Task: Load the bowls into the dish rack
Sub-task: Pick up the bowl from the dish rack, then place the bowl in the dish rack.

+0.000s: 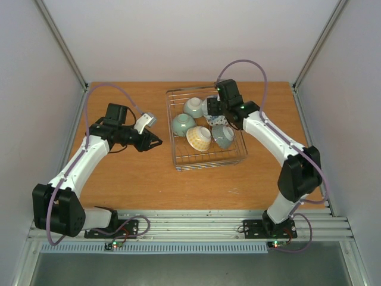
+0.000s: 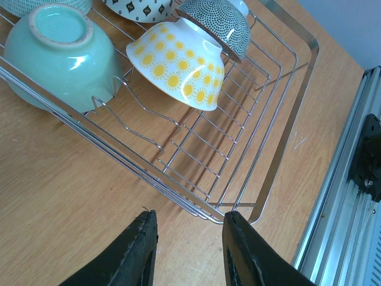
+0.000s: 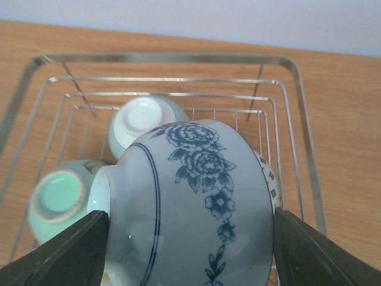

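The wire dish rack (image 1: 181,156) stands mid-table. Inside lie a celadon bowl (image 1: 183,124), a pale green bowl (image 1: 193,107), a yellow-flowered bowl (image 1: 199,138), a dotted bowl (image 1: 223,136) and a diamond-patterned bowl (image 1: 218,120). My right gripper (image 1: 213,107) is shut on a white bowl with blue flowers (image 3: 190,208), held on its side over the rack's far part. My left gripper (image 1: 156,142) is open and empty, just left of the rack; in its wrist view the gripper (image 2: 189,229) faces the rack's corner (image 2: 280,155), with the celadon bowl (image 2: 59,53) and the yellow bowl (image 2: 178,59) beyond.
The wooden table (image 1: 131,179) is walled in white on three sides. An aluminium rail (image 1: 190,223) with the arm bases runs along the near edge; it also shows in the left wrist view (image 2: 339,179). The rack's far rim (image 3: 166,58) lies ahead of the held bowl.
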Available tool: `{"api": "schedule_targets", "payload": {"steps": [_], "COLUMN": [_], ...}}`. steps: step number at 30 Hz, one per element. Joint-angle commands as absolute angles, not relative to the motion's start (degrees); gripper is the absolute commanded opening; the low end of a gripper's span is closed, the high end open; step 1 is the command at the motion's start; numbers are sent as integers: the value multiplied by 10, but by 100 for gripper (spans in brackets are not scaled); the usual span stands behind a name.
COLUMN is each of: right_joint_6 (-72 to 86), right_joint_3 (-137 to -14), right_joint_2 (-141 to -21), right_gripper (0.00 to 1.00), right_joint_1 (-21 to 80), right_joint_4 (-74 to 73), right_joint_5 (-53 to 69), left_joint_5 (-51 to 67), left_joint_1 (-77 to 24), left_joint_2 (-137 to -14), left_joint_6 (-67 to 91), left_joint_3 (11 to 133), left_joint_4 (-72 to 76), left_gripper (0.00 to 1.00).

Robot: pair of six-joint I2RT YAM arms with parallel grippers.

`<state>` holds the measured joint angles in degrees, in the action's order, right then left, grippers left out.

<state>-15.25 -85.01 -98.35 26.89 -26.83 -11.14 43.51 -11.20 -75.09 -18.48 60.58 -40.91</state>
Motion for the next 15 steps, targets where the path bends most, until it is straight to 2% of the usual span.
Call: {"api": "schedule_targets", "payload": {"steps": [1, 10, 15], "right_joint_6": [-161, -143, -144], "right_joint_3": [-852, -819, -809], "right_joint_2": [-914, -852, -854], "right_gripper": [1, 1, 1], "right_joint_1": [270, 296, 339], "right_joint_4": [-252, -290, -287], "right_joint_5": [-99, -7, -6], "left_joint_5": [448, 447, 448], "left_joint_1": [-107, -107, -107], "left_joint_2": [-746, -744, -743], "left_joint_6": [-189, -189, -189], "left_joint_3": [599, 600, 599], "left_joint_4": [-398, -398, -398], "left_gripper": [31, 31, 31]}}
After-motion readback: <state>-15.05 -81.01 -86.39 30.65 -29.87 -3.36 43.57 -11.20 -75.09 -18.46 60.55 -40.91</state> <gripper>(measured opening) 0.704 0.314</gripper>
